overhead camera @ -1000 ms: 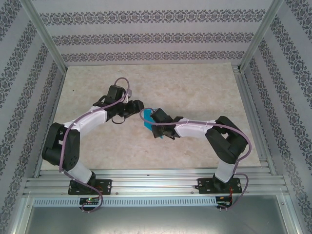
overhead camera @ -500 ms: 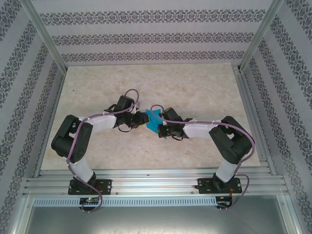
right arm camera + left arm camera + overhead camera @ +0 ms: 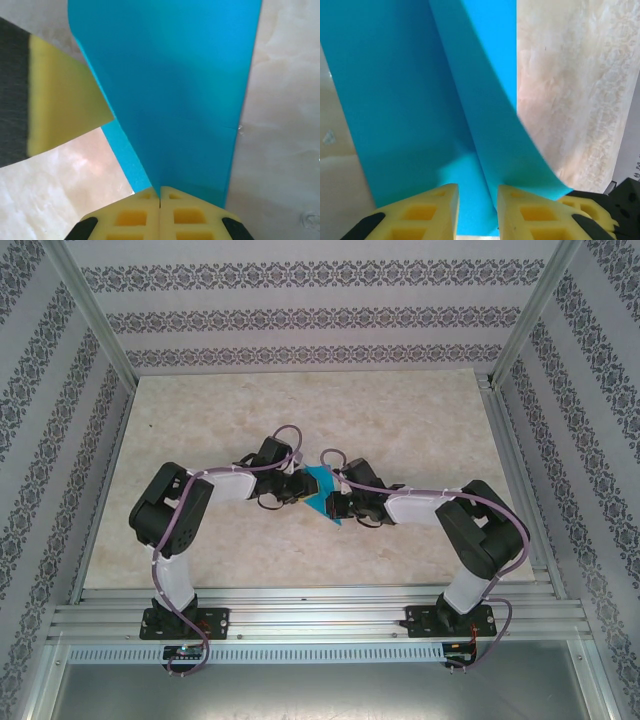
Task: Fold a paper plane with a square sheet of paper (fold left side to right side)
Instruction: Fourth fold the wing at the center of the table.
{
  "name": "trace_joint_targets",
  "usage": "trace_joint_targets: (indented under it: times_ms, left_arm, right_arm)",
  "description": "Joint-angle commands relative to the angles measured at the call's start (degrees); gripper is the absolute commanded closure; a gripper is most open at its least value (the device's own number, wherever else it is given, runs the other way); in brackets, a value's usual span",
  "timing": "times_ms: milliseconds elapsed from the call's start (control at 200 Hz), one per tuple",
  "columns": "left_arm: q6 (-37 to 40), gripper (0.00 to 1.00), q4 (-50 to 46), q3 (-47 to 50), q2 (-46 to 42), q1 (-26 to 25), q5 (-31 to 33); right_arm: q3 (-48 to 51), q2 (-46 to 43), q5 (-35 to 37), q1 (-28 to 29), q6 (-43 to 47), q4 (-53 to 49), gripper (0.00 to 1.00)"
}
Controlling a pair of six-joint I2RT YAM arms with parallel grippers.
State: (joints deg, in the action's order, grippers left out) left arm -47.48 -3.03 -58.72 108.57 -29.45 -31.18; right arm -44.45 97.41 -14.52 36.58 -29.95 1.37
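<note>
R hand (image 3: 159, 192) clamped shut on thin cyan-blue square paper sheet (image 3: 175, 100), at its 3 o'clock. L hand (image 3: 477, 192) at 9 o'clock, fingers (image 3: 427, 210) slightly apart astride raised flap. Sheet mid pale table (image 3: 400, 420), bent over: fold looks begun, not pressed flat; plane shaping all left.

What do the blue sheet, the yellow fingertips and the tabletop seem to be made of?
Blue sheet: thin matte paper; it curves smoothly. Yellow fingertips: probably moulded plastic or foam, with square hollows. Tabletop: pale veined stone or laminate, faintly glossy.
</note>
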Motion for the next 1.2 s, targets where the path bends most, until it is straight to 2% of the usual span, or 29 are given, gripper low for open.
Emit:
trace_joint_targets:
  times_ms: [0,230,664,1004,1194]
  left_arm:
    - [0.1,0.72,0.0,-1.8,1.3,-0.6,1.3]
    - [-0.2,0.69,0.5,-1.5,3.4,-0.8,1.6]
    - [0.5,0.57,-0.4,-2.3,2.8,-0.9,1.0]
    - [1.0,0.56,-2.6,-2.9,4.0,-1.0,2.8]
    - [1.0,0.56,-2.8,-3.1,3.8,-1.0,3.0]
  right_arm:
    - [1.1,-1.4,-3.1,-1.5,-1.8,4.0,0.95]
    - [2.2,0.6,-7.9,-3.7,-3.7,7.3,0.94]
    - [2.3,1.9,-9.1,-4.4,-3.7,7.3,0.93]
    - [-1.1,0.2,-7.3,-4.9,-0.7,2.0,0.75]
    - [-2.8,2.0,-6.2,-4.9,1.0,-0.3,0.72]
